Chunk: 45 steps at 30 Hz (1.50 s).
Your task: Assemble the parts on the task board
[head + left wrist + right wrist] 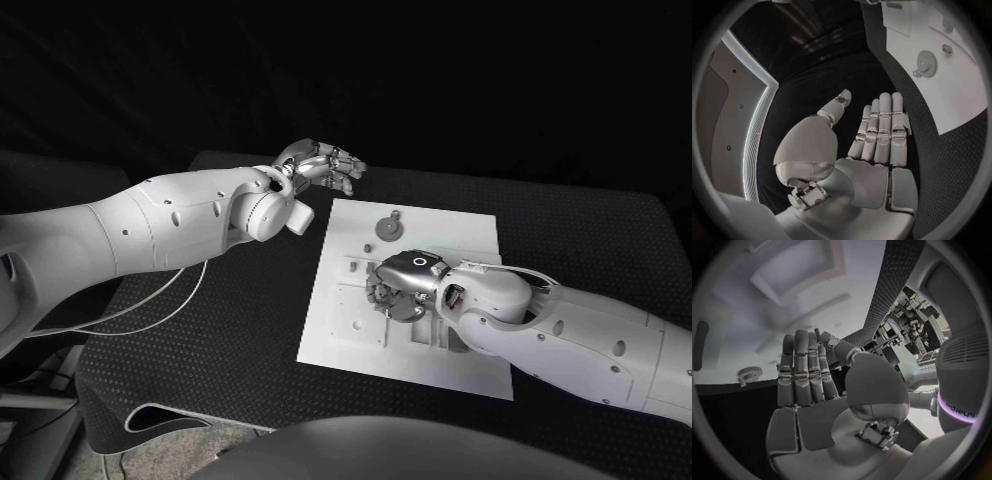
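You are looking at the task board (pixel 346 335) lying in the middle of the black counter (pixel 216 350), and everything below is placed against that board. Near its far edge a gear-shaped part (pixel 388 229) is sitting on the white surface, with a smaller round part (pixel 395 215) just beyond it. Toward the board's middle, shallow recesses and small raised pieces are showing, but you cannot tell from the head view what is sitting in each.

Your right hand (pixel 400 283) is hovering over the board's middle, palm toward the surface. The head view is hiding its fingers, while the right wrist view is showing them (pixel 801 372) bent, side by side, holding a small part, with the thumb closed against the fingertips. That same view is also giving you the gear (pixel 749 373) on the board to the left of the fingers.

Your left hand (pixel 320 165) is hanging off the board, just past its far corner, over the counter. The left wrist view is showing its fingers (pixel 879 130) stretched out flat and together, released, nothing in them. From there you are also getting the gear (pixel 926 62) and a small peg-like part (pixel 947 48) near it, which the head view is also showing.
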Each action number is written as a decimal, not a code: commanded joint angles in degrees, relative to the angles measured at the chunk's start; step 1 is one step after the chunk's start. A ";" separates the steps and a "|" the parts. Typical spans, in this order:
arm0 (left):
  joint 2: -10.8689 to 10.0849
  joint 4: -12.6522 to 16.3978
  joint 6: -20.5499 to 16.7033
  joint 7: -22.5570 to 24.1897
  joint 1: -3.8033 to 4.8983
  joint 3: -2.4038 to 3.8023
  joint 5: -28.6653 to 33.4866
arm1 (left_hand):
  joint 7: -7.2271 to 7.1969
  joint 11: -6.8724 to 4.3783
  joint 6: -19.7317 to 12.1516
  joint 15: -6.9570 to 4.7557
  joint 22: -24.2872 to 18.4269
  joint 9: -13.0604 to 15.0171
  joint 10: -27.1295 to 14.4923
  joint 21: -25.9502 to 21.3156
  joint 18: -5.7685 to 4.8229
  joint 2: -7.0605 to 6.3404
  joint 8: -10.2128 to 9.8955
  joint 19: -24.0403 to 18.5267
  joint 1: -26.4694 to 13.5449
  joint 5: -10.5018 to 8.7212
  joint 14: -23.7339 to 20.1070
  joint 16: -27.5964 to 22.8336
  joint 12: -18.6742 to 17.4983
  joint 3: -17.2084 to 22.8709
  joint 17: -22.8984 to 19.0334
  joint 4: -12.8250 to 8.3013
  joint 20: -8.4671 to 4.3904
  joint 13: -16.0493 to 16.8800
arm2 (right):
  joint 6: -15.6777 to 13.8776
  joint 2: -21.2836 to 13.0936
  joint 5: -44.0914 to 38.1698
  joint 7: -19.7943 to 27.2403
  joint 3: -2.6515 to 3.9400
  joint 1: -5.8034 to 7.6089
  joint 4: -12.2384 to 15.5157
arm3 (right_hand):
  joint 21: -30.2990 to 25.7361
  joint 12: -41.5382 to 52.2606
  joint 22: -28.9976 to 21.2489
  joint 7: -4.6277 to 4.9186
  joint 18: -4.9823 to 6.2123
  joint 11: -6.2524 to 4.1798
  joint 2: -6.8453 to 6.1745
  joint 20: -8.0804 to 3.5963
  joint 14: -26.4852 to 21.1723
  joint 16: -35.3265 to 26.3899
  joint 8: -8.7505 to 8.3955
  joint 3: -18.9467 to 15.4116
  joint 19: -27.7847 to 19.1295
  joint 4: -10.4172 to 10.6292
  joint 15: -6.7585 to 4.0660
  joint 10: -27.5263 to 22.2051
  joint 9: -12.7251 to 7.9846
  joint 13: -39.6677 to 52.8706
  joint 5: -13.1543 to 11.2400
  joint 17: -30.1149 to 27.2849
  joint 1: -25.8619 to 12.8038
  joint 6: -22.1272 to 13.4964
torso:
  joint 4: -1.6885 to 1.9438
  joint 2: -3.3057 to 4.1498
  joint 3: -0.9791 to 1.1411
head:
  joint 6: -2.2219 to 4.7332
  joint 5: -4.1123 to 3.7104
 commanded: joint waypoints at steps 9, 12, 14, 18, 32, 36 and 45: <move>0.33 0.09 0.59 0.31 0.10 0.06 0.12 | -0.04 0.08 -0.47 0.46 -0.13 -0.10 -0.42 0.00 0.73 -0.08 0.31 -0.34 -0.19 -0.28 -0.09 -0.37 -0.26 -0.30 0.09 0.07 -0.05 -0.06 | 0.52 0.83 -0.94 0.19 -0.40 -0.19 -1.50 | -0.27 -0.42 0.11 -0.14 0.76 -0.01 0.18 0.00 -0.06 0.27 0.14 0.34 0.22 0.16 -0.39 0.31 0.08 0.10 0.16 0.08 -0.14 0.44 | -0.05 0.00 -0.02 | -0.37 0.40; 0.31 0.10 0.63 0.31 0.11 0.06 0.12 | -0.04 0.08 -0.48 0.47 -0.15 -0.11 -0.43 0.01 0.73 -0.06 0.32 -0.34 -0.21 -0.28 -0.09 -0.38 -0.26 -0.30 0.10 0.08 -0.05 -0.06 | 0.50 0.98 -0.95 0.22 -0.67 -0.28 -2.05 | -0.28 -0.43 0.12 -0.14 0.76 -0.01 0.18 0.00 -0.06 0.27 0.13 0.33 0.23 0.16 -0.39 0.31 0.09 0.11 0.16 0.09 -0.15 0.43 | -0.02 -0.01 -0.03 | -0.39 0.44; 0.29 0.09 0.63 0.28 0.11 0.06 0.12 | -0.03 0.08 -0.49 0.47 -0.16 -0.11 -0.43 0.01 0.73 -0.06 0.33 -0.34 -0.22 -0.28 -0.09 -0.39 -0.26 -0.31 0.11 0.09 -0.04 -0.06 | 0.53 1.07 -0.95 0.26 -0.81 -0.46 -2.37 | -0.29 -0.44 0.13 -0.14 0.76 -0.01 0.18 0.00 -0.05 0.27 0.13 0.33 0.23 0.16 -0.39 0.31 0.10 0.12 0.16 0.10 -0.16 0.43 | -0.03 0.00 -0.02 | -0.39 0.46; 0.34 0.08 0.67 0.24 0.11 0.06 0.12 | -0.03 0.08 -0.49 0.47 -0.18 -0.11 -0.44 0.01 0.73 -0.06 0.34 -0.34 -0.23 -0.28 -0.09 -0.40 -0.26 -0.31 0.11 0.08 -0.04 -0.06 | 0.54 1.35 -1.05 0.30 -0.94 -0.62 -2.80 | -0.30 -0.45 0.14 -0.14 0.76 -0.01 0.19 -0.01 -0.05 0.27 0.13 0.33 0.24 0.15 -0.39 0.32 0.11 0.13 0.16 0.12 -0.15 0.43 | -0.06 0.01 0.03 | -0.39 0.53; 0.33 0.08 0.71 0.19 0.12 0.06 0.12 | -0.03 0.09 -0.54 0.48 -0.27 -0.13 -0.47 0.01 0.73 -0.04 0.38 -0.36 -0.22 -0.28 -0.11 -0.45 -0.26 -0.31 0.15 0.07 -0.04 -0.07 | 1.49 1.21 -0.58 0.57 -1.51 -0.67 -2.15 | -0.35 -0.50 0.19 -0.14 0.76 -0.01 0.20 -0.01 -0.05 0.28 0.11 0.32 0.26 0.15 -0.39 0.34 0.16 0.19 0.15 0.17 -0.18 0.43 | -0.11 -0.02 0.04 | -0.39 0.55; 0.36 0.09 0.72 0.17 0.12 0.06 0.12 | -0.02 0.09 -0.55 0.48 -0.29 -0.14 -0.47 0.01 0.73 -0.04 0.39 -0.36 -0.21 -0.28 -0.11 -0.46 -0.26 -0.31 0.16 0.06 -0.04 -0.07 | 2.20 1.21 -0.58 0.38 -1.65 -0.67 -2.18 | -0.36 -0.52 0.20 -0.14 0.76 -0.01 0.20 -0.01 -0.06 0.27 0.11 0.32 0.26 0.16 -0.39 0.35 0.17 0.21 0.15 0.18 -0.20 0.42 | -0.10 -0.02 0.02 | -0.39 0.50; 0.19 0.14 0.91 0.00 0.16 0.06 0.12 | -0.01 0.11 -0.59 0.49 -0.34 -0.15 -0.51 0.02 0.73 -0.04 0.41 -0.37 -0.24 -0.28 -0.12 -0.50 -0.27 -0.33 0.18 0.08 -0.02 -0.08 | 0.96 1.06 -0.13 -0.30 -1.75 -0.66 -2.81 | -0.73 -1.29 0.37 0.21 0.76 0.36 -0.17 0.12 -0.45 0.03 -0.44 0.20 0.00 0.20 -0.18 -0.53 0.15 0.18 0.16 0.28 -0.56 -0.38 | -0.13 -0.01 0.05 | -0.39 0.30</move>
